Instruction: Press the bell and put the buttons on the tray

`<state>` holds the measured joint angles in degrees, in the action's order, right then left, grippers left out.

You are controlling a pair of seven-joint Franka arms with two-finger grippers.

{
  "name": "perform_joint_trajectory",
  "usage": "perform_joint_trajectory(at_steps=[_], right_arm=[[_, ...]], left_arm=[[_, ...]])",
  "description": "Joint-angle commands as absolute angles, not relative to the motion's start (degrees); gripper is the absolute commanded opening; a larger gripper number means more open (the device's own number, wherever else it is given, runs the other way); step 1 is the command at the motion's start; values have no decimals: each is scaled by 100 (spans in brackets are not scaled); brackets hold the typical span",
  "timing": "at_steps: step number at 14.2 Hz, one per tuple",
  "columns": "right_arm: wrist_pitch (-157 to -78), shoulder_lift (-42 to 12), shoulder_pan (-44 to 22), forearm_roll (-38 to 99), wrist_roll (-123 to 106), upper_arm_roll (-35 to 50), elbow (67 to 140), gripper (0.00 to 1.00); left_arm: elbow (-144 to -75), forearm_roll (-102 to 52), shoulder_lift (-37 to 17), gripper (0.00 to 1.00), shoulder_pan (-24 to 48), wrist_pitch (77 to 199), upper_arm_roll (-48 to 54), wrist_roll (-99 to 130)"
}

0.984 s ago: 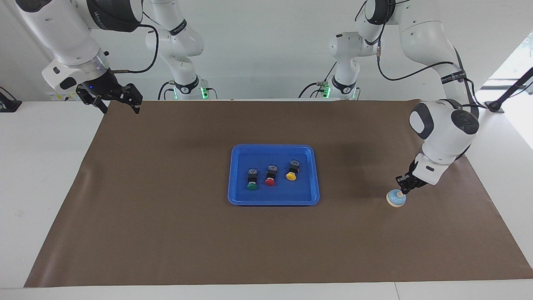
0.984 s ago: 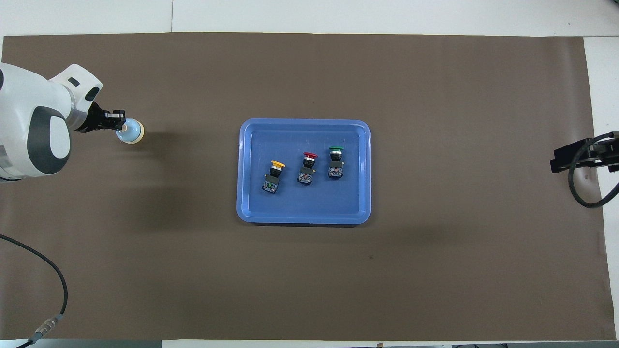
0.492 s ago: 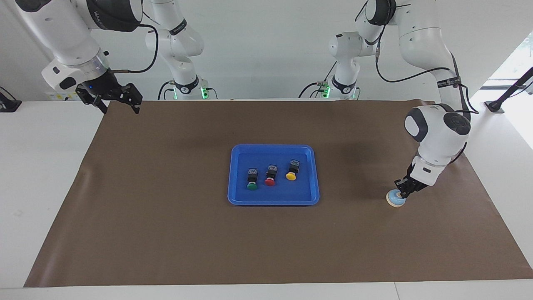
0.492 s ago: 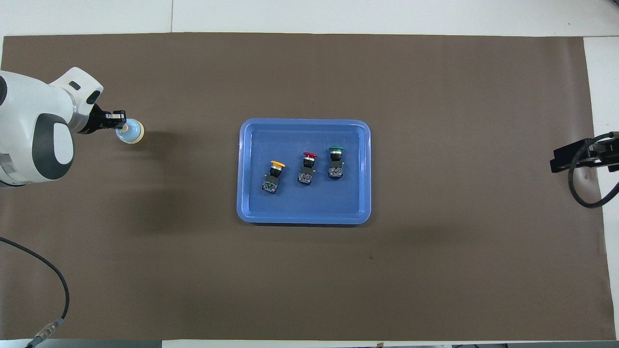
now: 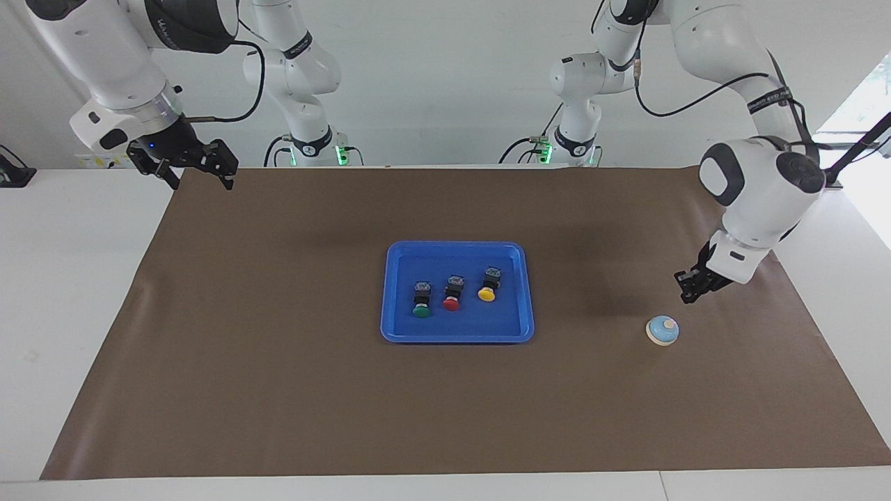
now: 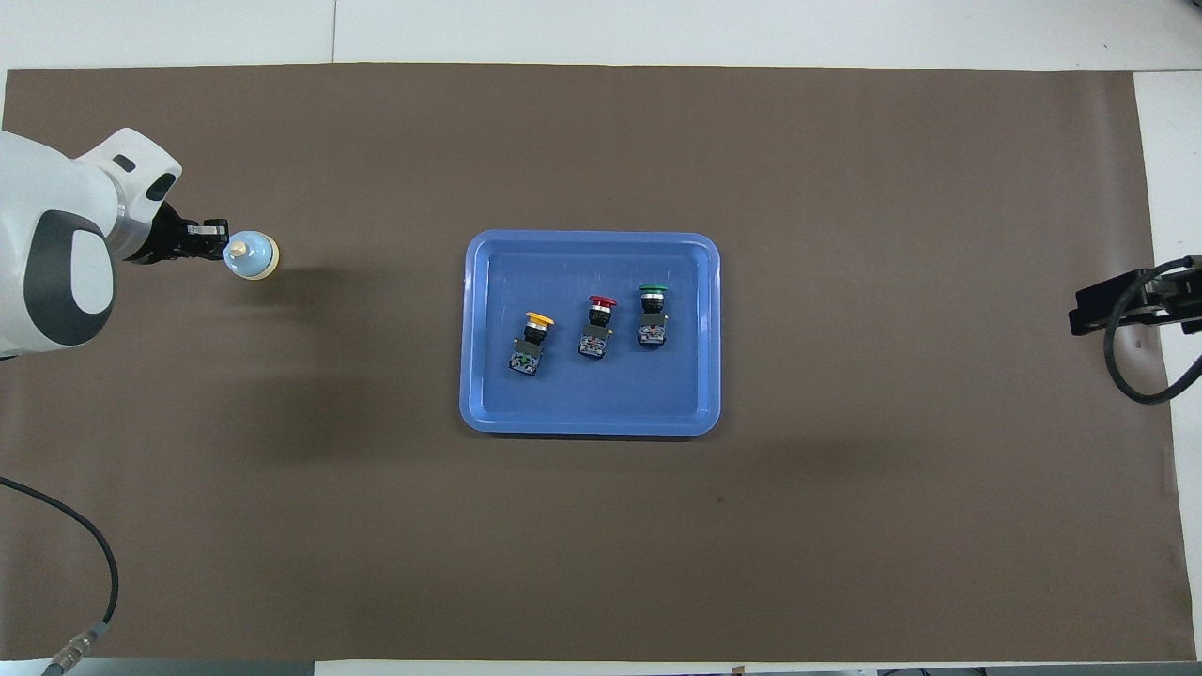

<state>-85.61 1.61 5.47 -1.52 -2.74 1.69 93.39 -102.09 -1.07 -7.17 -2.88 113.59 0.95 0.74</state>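
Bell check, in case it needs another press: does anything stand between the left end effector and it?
Nothing visible does. The left end effector hangs well above bare mat beside the bell; the tray with the buttons lies well aside.

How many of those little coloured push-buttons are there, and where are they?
3, all lying in the blue tray in a row: the yellow button toward the left arm's end, the red button in the middle, the green button toward the right arm's end. None seems hidden.
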Motion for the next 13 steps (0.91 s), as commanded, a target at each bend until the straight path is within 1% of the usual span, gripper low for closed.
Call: perform_joint_trajectory(at_steps=[1,2,4,6,8,10,12,13], right_arm=[[-8508,202,624,-123,-308,229,9369,100],[-8508,202,624,-123,-308,229,9369,100],[-8508,202,624,-123,-308,229,9369,100],[-8508,202,624,-123,-308,220,9369,100],[-8499,202,624,-123,-308,229,9369,100],[-8508,202,624,-123,-308,220,9369,100],[-8508,202,624,-123,-308,220,9369,100],[-8508,202,624,-123,-308,220,9369,100]], left_arm=[[-10354,-70,86,100,-325,10751,114,87],[-10354,-70,314,100,-316,10540,123,97],[-10354,-88,605,100,-316,10136,123,123],[-10354,-88,808,100,-316,9792,123,123],[-10205,-88,800,100,-299,9599,123,106],[-9890,-88,677,100,-299,9318,123,88],[-9555,-79,414,100,-273,9089,123,88],[-9519,-70,396,100,-264,9097,123,70]])
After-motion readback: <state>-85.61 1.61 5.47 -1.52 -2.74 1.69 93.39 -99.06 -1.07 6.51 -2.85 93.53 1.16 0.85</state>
